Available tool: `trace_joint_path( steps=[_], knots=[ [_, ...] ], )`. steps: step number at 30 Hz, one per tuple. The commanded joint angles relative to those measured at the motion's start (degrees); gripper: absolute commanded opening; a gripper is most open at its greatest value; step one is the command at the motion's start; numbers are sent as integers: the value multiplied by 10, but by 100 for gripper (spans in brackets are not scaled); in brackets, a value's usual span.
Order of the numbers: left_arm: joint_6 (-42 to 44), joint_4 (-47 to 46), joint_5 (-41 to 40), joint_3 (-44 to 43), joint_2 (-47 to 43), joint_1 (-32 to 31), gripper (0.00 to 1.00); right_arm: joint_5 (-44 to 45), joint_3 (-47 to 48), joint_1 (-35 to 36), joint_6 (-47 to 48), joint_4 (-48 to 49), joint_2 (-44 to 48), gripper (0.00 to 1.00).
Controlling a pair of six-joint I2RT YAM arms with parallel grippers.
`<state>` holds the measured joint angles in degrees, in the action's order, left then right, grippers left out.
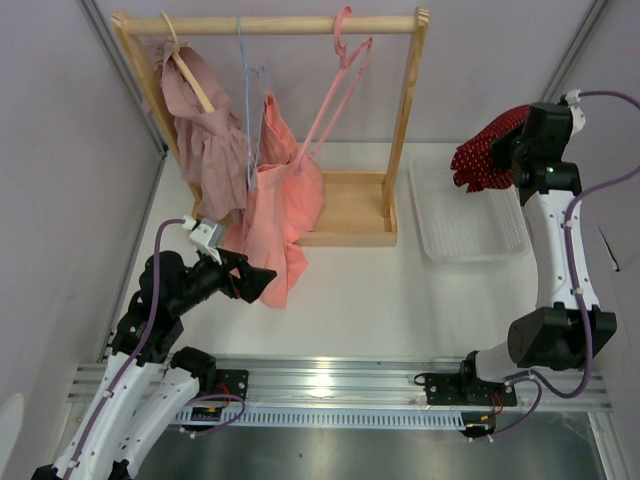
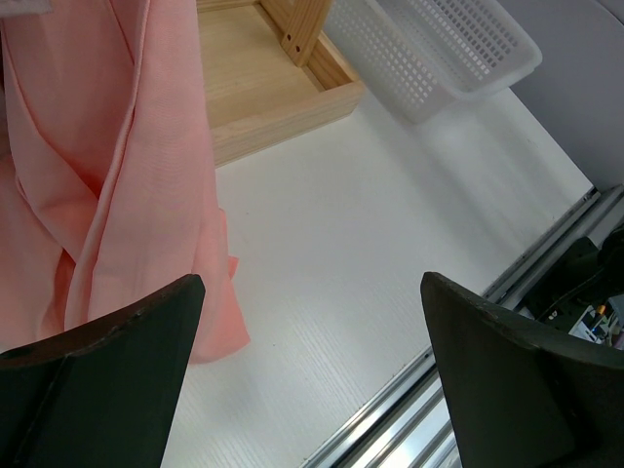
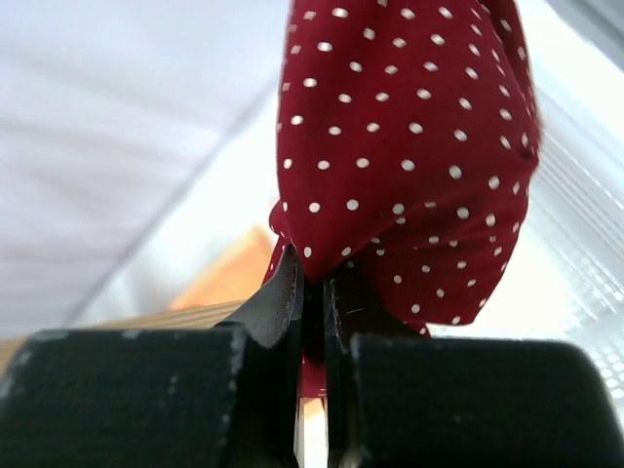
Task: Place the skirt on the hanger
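Observation:
The dark red polka-dot skirt (image 1: 484, 152) hangs bunched from my right gripper (image 1: 512, 150), held in the air over the white basket at the right. In the right wrist view the gripper (image 3: 313, 285) is shut on the skirt (image 3: 409, 146), with fabric pinched between the jaws. The pink hanger (image 1: 335, 95) hangs from the wooden rail at its right part, bare. My left gripper (image 1: 258, 280) is open and empty low at the left, by the hem of the salmon-pink garment; in the left wrist view (image 2: 312, 370) its jaws stand wide apart over the white table.
A wooden rack (image 1: 405, 120) stands at the back with a mauve ruffled garment (image 1: 205, 130) on a wooden hanger and a salmon-pink garment (image 1: 280, 200) on a pale blue wire hanger. A white perforated basket (image 1: 465, 235) lies at the right. Grey walls close both sides.

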<state>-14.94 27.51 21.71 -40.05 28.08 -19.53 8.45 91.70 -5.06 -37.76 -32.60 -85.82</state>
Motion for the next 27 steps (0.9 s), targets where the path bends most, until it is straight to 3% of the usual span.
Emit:
trace_joint_path(
  steps=[1,5,8,18,26,27],
  knots=[
    [8,-18,11,-5,1,1,99,-22,66,32,14,4,54,0],
    [9,-18,10,-5,-2,1,99,-17,90,79,18,-20,91,0],
    [9,-16,8,-5,-5,1,98,-14,59,122,4,-23,137,0],
    [9,-17,13,-6,-4,1,99,45,-170,339,-74,-33,268,0],
    [-22,-38,43,1,15,1,99,-117,-314,427,-104,42,222,1],
    [-33,-45,49,8,21,1,98,-141,-331,425,-102,46,211,18]
  ],
)
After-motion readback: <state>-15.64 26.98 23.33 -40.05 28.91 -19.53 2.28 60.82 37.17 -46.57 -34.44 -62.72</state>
